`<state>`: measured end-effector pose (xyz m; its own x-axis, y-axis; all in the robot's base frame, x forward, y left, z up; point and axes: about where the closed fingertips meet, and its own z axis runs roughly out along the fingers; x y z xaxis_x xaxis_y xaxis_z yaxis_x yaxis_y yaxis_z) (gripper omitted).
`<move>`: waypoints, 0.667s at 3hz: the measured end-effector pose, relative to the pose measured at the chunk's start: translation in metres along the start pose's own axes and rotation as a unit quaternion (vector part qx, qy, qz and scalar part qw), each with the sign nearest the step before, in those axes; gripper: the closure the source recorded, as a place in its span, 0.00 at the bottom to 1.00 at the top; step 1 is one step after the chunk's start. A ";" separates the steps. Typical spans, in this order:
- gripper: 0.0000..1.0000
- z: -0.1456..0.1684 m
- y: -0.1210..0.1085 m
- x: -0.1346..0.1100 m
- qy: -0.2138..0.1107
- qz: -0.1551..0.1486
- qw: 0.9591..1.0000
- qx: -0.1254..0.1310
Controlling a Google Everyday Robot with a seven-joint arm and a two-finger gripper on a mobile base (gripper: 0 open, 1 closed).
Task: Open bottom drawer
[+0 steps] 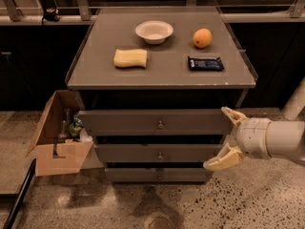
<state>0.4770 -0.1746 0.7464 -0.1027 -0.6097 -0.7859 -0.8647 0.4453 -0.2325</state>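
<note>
We see the gripper (228, 137) hanging at the cabinet's right side, level with the middle drawer (143, 153), its two pale fingers (223, 160) spread wide apart and holding nothing. Its arm runs off the right edge of the view. The bottom drawer (138, 175) sits lowest, just above the floor, closed, with its small knob (158, 176) at centre and the gripper well clear of that knob. Up on the surface (162, 75) we have a bowl (154, 31), an orange (202, 37), a sponge (130, 58) and a dark packet (205, 63). The packet carries print, but we cannot read a word of it. To the left stands an open box (57, 142). Its contents are shadowed, perhaps bottles or wrappers.
</note>
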 end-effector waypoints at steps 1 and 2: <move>0.00 0.022 0.016 0.035 -0.011 0.015 1.000 -0.005; 0.00 0.044 0.031 0.067 -0.025 0.034 0.999 -0.014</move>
<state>0.4649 -0.1726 0.6616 -0.1382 -0.5446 -0.8273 -0.8697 0.4663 -0.1617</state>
